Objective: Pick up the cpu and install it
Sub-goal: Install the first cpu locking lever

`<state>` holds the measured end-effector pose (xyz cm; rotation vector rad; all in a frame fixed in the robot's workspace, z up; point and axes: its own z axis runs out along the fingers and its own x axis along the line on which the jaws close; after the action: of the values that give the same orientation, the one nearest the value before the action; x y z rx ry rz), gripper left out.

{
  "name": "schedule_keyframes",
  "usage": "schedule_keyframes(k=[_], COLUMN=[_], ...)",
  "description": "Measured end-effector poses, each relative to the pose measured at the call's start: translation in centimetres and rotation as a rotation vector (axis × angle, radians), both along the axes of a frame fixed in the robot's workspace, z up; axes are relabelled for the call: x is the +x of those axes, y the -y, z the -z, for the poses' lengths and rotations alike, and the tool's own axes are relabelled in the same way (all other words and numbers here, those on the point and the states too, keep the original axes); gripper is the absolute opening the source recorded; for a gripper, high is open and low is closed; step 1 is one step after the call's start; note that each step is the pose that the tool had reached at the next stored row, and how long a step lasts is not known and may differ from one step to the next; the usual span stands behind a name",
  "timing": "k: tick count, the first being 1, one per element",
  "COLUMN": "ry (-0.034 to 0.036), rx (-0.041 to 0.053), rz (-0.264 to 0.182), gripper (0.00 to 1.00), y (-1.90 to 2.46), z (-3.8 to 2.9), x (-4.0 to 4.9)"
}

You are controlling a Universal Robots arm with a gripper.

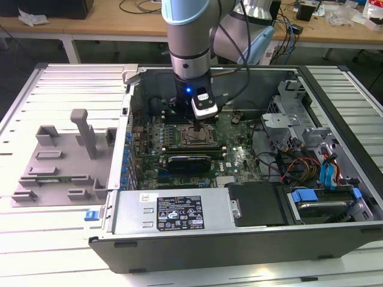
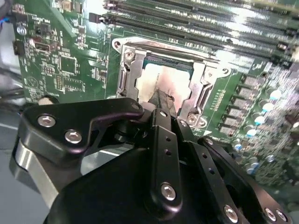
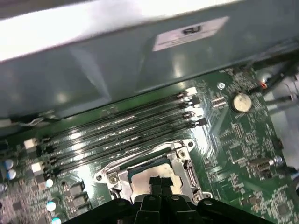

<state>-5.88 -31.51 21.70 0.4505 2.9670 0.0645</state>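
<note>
**CPU at the socket**

We see the cpu (image 2: 161,84) lying flat inside the socket frame (image 2: 128,70) on the motherboard (image 1: 236,158). Our gripper (image 2: 163,100) hangs directly above it, jaws drawn together, probably touching its top; a grip we cannot confirm.

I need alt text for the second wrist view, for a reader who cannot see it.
The black gripper is down at a pale silvery cpu that lies inside the metal socket frame on a green motherboard. Long memory slots run beyond the frame.
</note>
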Motion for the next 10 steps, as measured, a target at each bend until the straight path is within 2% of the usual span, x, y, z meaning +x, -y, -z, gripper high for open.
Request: schedule_keyframes(k=[2,3,4,5,6,10], ry=[-0.0124,-0.0132,-0.0166,-0.0232,-0.0292,-0.0296], rx=[-0.0368,-0.0396,-0.0393,-0.0390,-0.0433,-0.0448], rz=[-0.066,-0.096,-0.106,-0.114,-0.123,-0.130], gripper=[0.11,0.11,0.11,0.11,0.11,0.11], y=[0.00,0.00,0.00,0.02,0.02,0.02], z=[0.03,0.02,0.02,0.03,0.00,-0.77], x=[0.00,0.03,0.27,0.93,0.99,1.13])
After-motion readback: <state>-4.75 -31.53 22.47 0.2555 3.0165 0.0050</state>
